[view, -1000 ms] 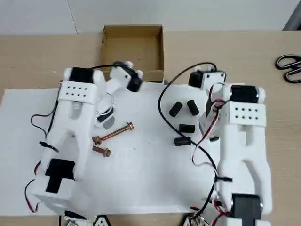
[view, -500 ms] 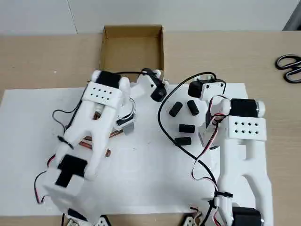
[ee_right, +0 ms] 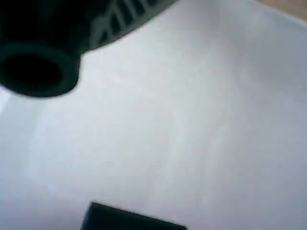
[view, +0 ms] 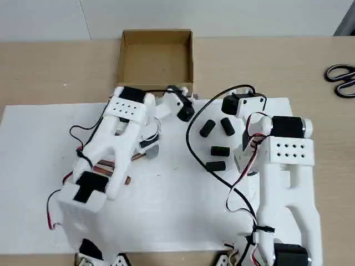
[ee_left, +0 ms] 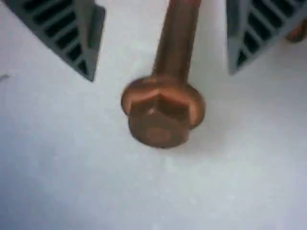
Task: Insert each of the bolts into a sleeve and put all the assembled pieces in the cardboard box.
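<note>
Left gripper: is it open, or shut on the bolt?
Open: the left gripper straddles the bolt, and white paper shows between each finger and its shank.

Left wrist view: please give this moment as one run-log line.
left tool: open, astride bolt | bolt: lying on sheet | sleeves: four, loose

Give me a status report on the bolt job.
Left gripper open, fingers either side of a bolt lying flat on the white sheet. Four sleeves loose on the sheet. Nothing blocking the bolt.
</note>
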`<move>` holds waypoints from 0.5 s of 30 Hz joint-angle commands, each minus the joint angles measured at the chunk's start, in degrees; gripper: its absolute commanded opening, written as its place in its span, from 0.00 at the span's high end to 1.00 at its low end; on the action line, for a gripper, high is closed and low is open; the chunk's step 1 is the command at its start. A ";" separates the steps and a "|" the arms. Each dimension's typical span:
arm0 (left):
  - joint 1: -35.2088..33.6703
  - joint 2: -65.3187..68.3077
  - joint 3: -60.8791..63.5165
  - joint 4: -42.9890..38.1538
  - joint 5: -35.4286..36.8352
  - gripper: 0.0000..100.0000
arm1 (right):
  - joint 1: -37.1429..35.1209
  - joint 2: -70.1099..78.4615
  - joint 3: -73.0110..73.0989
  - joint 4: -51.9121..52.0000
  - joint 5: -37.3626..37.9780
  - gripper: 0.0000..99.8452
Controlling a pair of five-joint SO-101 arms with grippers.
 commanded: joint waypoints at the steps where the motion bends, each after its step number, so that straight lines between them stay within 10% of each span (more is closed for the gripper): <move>1: -0.44 1.58 -2.15 -1.32 -0.35 0.83 | 0.66 -2.07 -0.26 -0.92 -0.44 0.99; 15: -2.02 2.99 -2.24 -2.64 -0.35 1.00 | 0.66 -1.89 -0.35 -1.80 -0.44 0.99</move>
